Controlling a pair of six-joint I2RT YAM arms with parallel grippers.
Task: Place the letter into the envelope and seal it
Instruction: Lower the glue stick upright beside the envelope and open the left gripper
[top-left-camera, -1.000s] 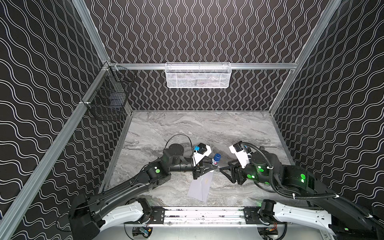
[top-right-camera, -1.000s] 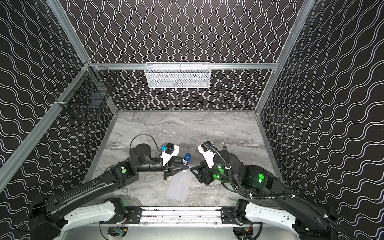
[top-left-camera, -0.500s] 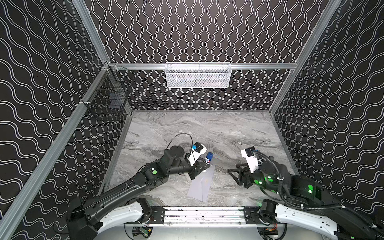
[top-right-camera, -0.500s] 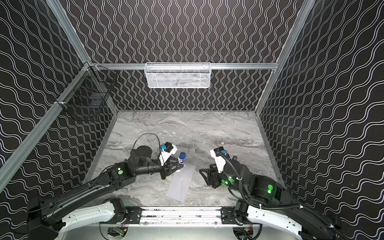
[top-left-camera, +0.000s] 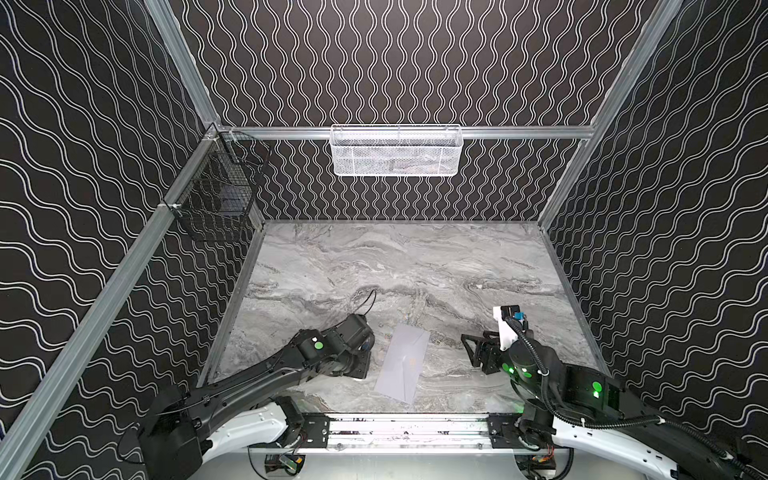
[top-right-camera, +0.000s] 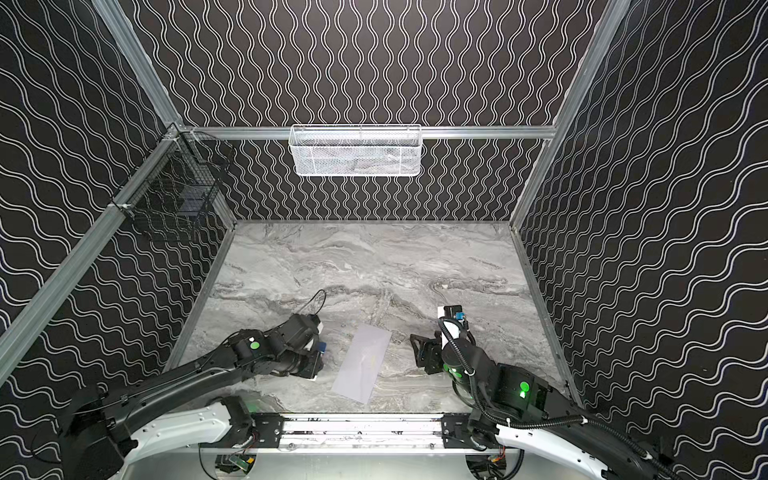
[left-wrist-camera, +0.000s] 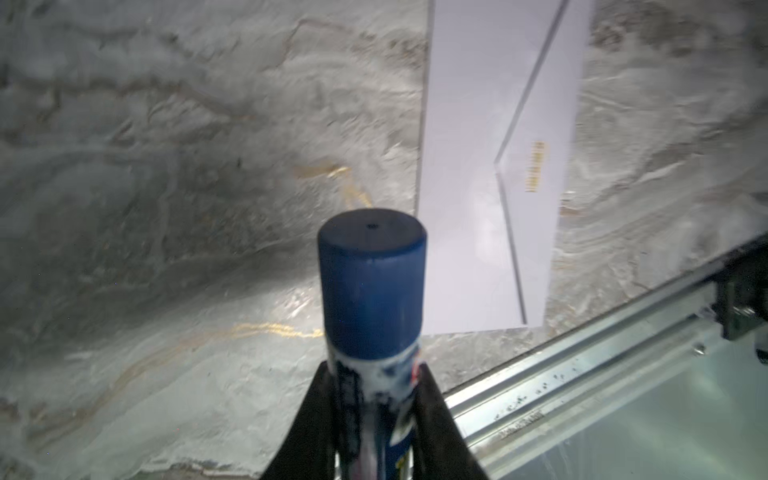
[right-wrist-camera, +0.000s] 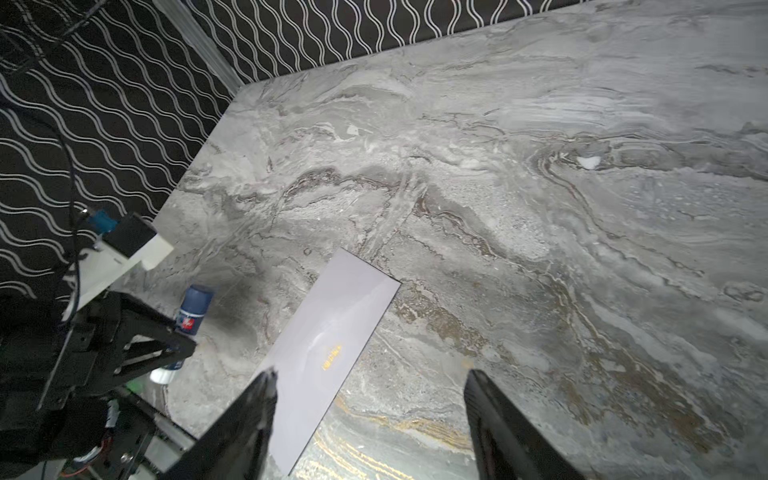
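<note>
- Blue-capped glue stick (left-wrist-camera: 372, 274) clamped in our left gripper's (left-wrist-camera: 374, 370) narrowly parted jaws.
- Our right gripper (right-wrist-camera: 370, 376) gapes wide, empty, just beside the envelope (top-left-camera: 403, 363).
- Envelope lies flat on the marble table (top-left-camera: 374, 266) between both grippers, flap down.
- White mesh basket (top-left-camera: 397, 151), black wire basket (top-left-camera: 216, 195) on the walls: contents we cannot tell.

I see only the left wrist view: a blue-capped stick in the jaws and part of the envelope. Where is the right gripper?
Observer: In both top views the right gripper is to the right of the envelope, apart from it.
Operator: Is it holding something?
Observer: No, its jaws stand open and empty.
Operator: Is the whole envelope on the table?
Observer: Yes, flat, all four corners on the table.
</note>
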